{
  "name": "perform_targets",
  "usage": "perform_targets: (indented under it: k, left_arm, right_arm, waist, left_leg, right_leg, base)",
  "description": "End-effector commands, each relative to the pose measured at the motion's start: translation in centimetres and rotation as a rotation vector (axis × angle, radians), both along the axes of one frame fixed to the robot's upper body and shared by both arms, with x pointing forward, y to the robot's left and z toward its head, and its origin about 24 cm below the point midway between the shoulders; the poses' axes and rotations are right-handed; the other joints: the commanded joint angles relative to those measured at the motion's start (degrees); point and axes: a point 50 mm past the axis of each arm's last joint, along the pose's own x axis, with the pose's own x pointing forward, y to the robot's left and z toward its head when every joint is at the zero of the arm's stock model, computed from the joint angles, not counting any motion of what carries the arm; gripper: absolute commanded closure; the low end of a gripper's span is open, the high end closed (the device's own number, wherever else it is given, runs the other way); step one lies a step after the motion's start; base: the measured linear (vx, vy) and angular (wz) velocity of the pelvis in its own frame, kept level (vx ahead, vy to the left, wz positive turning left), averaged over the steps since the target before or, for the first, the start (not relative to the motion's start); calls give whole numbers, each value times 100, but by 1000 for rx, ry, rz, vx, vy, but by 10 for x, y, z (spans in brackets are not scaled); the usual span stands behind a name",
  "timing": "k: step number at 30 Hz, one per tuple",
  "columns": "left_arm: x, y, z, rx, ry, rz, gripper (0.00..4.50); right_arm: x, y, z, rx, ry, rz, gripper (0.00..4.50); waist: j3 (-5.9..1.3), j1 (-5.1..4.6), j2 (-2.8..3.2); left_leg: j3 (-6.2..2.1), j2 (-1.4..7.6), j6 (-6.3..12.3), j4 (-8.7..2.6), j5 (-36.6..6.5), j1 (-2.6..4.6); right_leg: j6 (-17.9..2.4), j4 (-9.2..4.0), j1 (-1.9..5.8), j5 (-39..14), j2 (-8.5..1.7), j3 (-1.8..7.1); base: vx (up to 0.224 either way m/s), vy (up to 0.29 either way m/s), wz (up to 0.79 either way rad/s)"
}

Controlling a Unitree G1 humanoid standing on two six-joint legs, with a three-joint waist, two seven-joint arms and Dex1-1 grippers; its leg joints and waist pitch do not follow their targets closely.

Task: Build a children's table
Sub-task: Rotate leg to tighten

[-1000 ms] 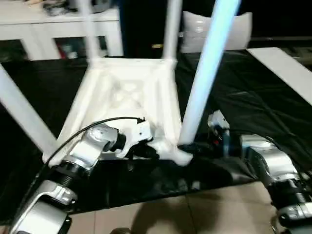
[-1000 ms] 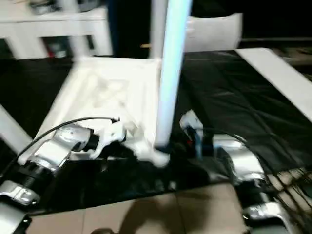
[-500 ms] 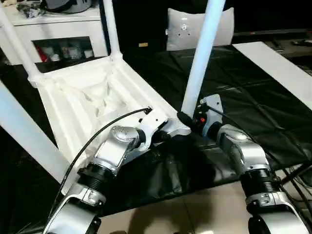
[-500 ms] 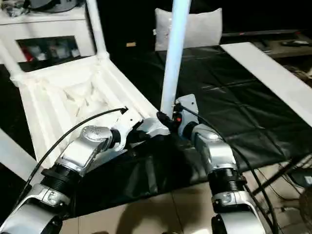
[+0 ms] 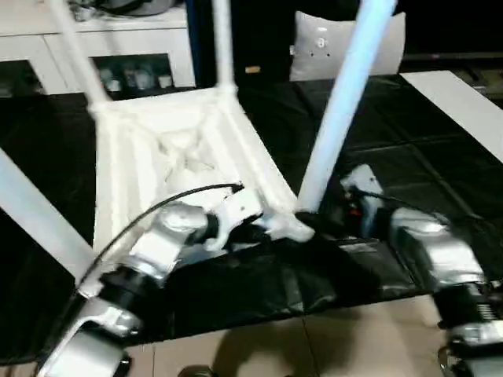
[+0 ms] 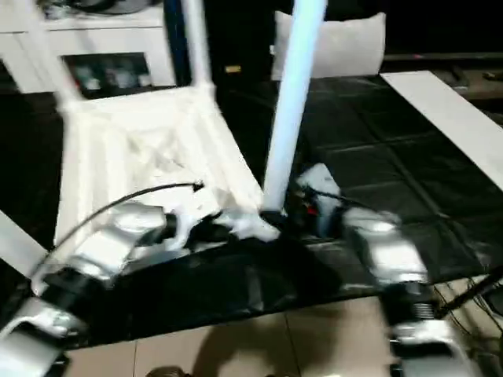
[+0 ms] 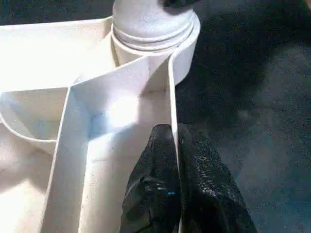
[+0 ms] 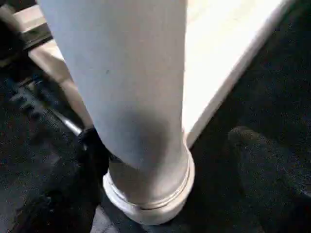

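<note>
The children's table top [image 5: 173,149] lies upside down on the black-covered work table, ribs up, with white legs standing in its corner sockets. The nearest leg [image 5: 338,118] rises from the near right corner socket [image 8: 146,194]. My left gripper [image 7: 176,133] is shut on a thin rib wall of the top just beside that socket. My right gripper [image 8: 165,141] is open around the base of the same leg. One finger [image 8: 63,194] lies close against the leg and the other finger [image 8: 272,170] stands well clear of it.
A white cabinet [image 5: 118,47] stands at the back left and a white cushion [image 5: 346,47] behind the table. A long white board [image 5: 464,102] lies at the right. The work table's front edge runs just under my forearms, with tiled floor [image 5: 314,345] below.
My right gripper's fingers have spread apart from the leg's base. The left gripper keeps its hold on the rib. The head views have shifted.
</note>
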Motion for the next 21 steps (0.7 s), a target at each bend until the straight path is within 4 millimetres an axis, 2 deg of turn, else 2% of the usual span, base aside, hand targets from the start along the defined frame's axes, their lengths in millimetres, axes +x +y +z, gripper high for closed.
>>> perform_targets:
  k: [1,4,5,8,9,13,16,19,21]
  left_arm:
    - [-10,-10,2,-6,12,-168,450]
    - [-14,-4,0,39,20,-238,450]
    - [-14,-2,0,52,19,-252,450]
    - [-17,1,0,65,29,-313,450]
    - [-19,1,0,64,43,-341,450]
    - [-22,3,1,65,55,-381,450]
    - [-20,6,1,73,49,-389,450]
    - [-19,7,1,73,46,-387,450]
    - [-18,7,1,73,42,-378,450]
  right_arm:
    - [-5,-4,7,-27,-6,91,22]
    - [-11,-5,8,-43,-6,194,22]
    - [-13,-4,8,-35,7,226,46]
    - [-19,-2,9,14,54,308,66]
    - [-22,-1,9,30,75,347,79]
    - [-27,1,10,45,111,410,108]
    - [-30,1,10,60,141,450,139]
    - [-32,1,9,66,160,470,152]
    - [-34,1,8,74,175,480,182]
  waist:
    - [-428,7,-18]
    - [-434,73,-14]
    - [-438,89,-17]
    - [-445,155,-13]
    - [-444,161,-64]
    - [-437,177,-34]
    - [-439,180,-41]
    - [-439,181,-40]
    - [-444,186,-53]
  left_leg:
    - [-167,445,674,-343,133,9]
    - [-179,483,690,-334,189,5]
    - [-179,487,685,-333,226,9]
    - [-162,471,731,-325,239,-6]
    - [-164,488,735,-327,244,-8]
    - [-174,500,697,-329,223,7]
    - [-166,473,643,-331,196,-8]
    - [-162,460,618,-332,201,-15]
    - [-166,460,610,-332,227,-9]
  right_leg:
    - [82,-441,432,-1509,-700,503]
    - [0,-393,407,-1343,-719,514]
    - [-30,-384,406,-1302,-723,519]
    - [-49,-384,421,-1279,-716,523]
    - [-42,-381,418,-1275,-713,516]
    - [-42,-391,399,-1384,-724,519]
    - [9,-405,414,-1481,-727,515]
    - [65,-415,415,-1528,-705,505]
    - [110,-410,412,-1525,-702,500]
  base:
    - [0,0,0]
    - [0,0,0]
    - [0,0,0]
    - [0,0,0]
    - [0,0,0]
    - [0,0,0]
    - [0,0,0]
    - [0,0,0]
    - [0,0,0]
